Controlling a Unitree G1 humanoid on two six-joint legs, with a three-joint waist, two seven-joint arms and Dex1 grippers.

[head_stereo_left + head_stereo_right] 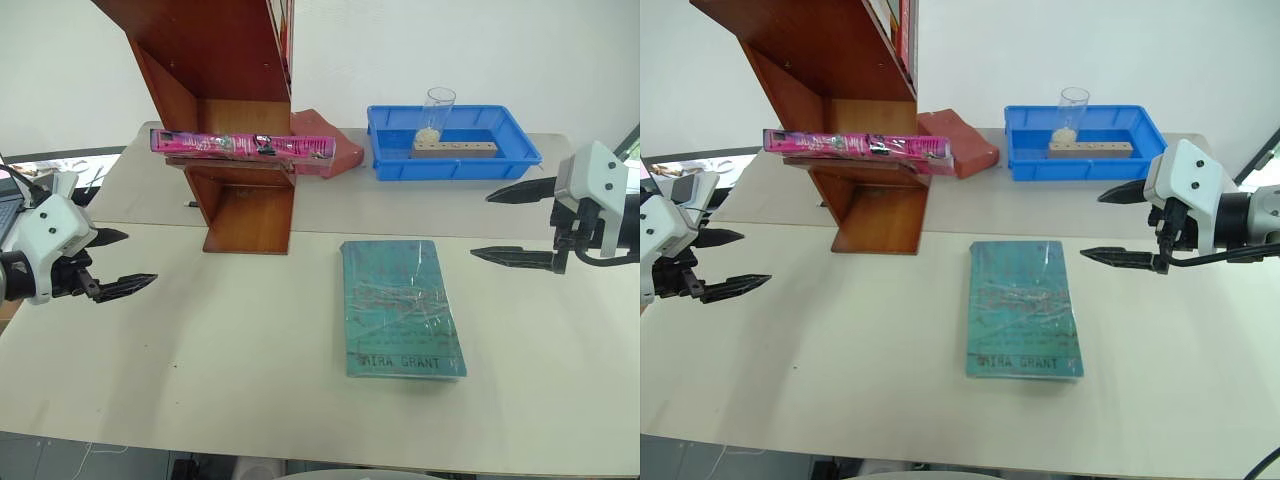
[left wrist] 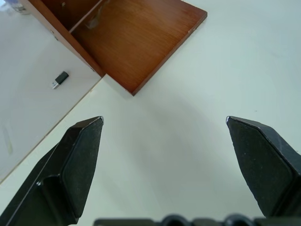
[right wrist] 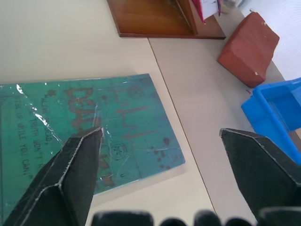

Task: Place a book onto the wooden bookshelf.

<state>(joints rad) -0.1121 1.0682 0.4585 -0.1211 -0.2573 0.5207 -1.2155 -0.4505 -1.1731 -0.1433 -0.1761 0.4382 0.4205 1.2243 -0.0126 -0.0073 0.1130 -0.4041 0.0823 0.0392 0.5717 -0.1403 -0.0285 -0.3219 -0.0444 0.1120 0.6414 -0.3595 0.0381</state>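
A: Where's the book [image 1: 240,145] now?

B: Lying flat on a lower board of the shelf [image 1: 222,120], long axis running across the view, its right end sticking out past the shelf's edge toward a red-brown block [image 1: 330,145]. By the look of it, the green book is still to be placed.

A: And the grippers?

B: Both spread wide, holding nothing. The left gripper [image 1: 112,262] hangs over the table [image 1: 220,370] at the near left, the right gripper [image 1: 518,225] at the far right, above the table to the right of the green book [image 1: 402,307].

A: Which is nearer the book?

B: The left, I'd judge. The book lies up and to the right from it; from the right gripper it sits well off to the left, past the green book. If any nudge were needed, pushing that overhanging end in along its long axis would suit the right arm better.

A: Anything unclear?

B: The shelf's top is cut off, so I can't tell what stands higher up beyond a few spines. How far back the book rests on its board is hidden. A small dark item [image 2: 60,79] beside the shelf foot is too small to name
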